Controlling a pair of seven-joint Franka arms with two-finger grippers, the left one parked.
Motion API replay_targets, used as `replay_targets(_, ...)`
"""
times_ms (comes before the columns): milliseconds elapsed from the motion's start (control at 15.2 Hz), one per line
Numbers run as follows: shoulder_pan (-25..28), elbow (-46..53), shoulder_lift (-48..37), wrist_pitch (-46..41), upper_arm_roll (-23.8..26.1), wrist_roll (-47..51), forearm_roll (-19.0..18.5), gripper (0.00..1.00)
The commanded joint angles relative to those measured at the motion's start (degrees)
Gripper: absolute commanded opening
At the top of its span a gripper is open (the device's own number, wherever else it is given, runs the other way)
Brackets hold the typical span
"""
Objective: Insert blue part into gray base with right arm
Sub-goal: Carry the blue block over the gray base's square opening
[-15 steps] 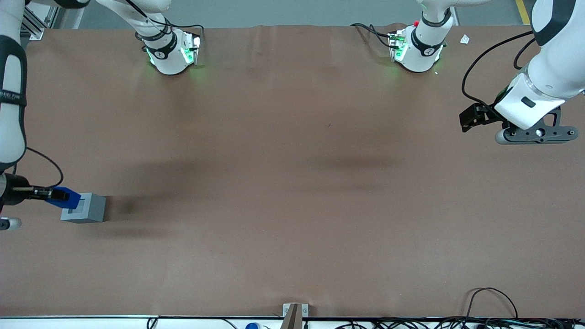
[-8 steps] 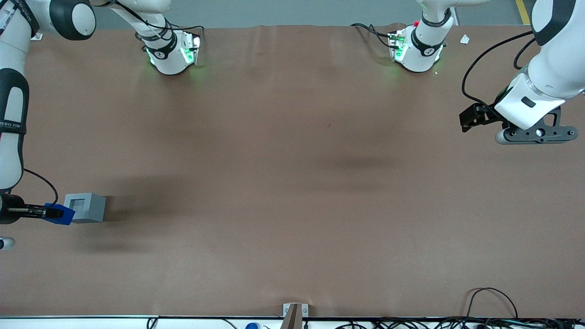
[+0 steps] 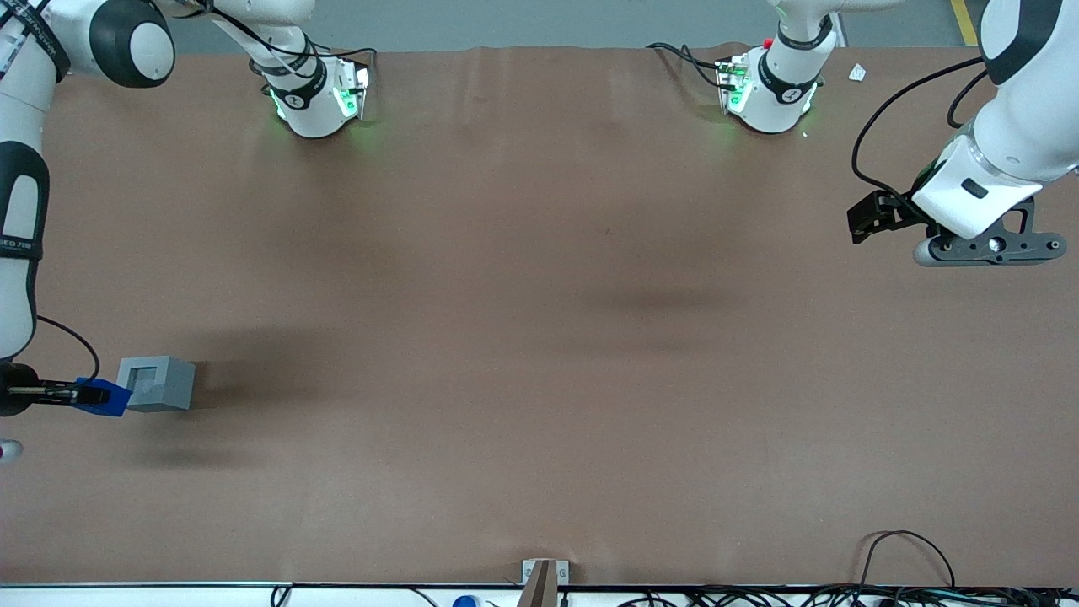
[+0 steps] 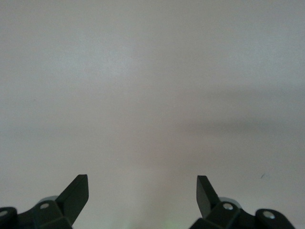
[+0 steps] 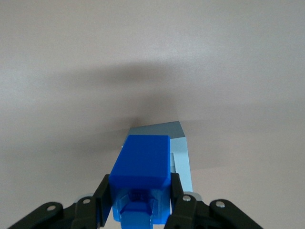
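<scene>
The gray base (image 3: 158, 383) stands on the brown table at the working arm's end, its square recess facing up. My right gripper (image 3: 84, 394) is shut on the blue part (image 3: 103, 397), holding it just beside the base, toward the table's end, its edge overlapping the base's edge. In the right wrist view the blue part (image 5: 141, 174) sits clamped between the two black fingers (image 5: 103, 195), with the gray base (image 5: 181, 148) partly hidden by it.
The brown table mat (image 3: 539, 354) spreads wide toward the parked arm's end. Two arm bases with green lights (image 3: 316, 97) (image 3: 767, 88) stand at the table's edge farthest from the front camera. Cables (image 3: 910, 556) lie by the near edge.
My gripper with the blue part has drawn back from over the gray base's recess toward the table's end and nearer the front camera. The base has not moved.
</scene>
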Motion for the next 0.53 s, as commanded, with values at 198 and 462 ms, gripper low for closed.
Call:
replay_targets(198, -0.48, 1.90, 1.64, 0.03, 1.06, -1.38, -0.66, 0.00)
replay_targets(462, -0.74, 1.11, 1.64, -0.41, 1.06, -5.24, -0.75, 0.00)
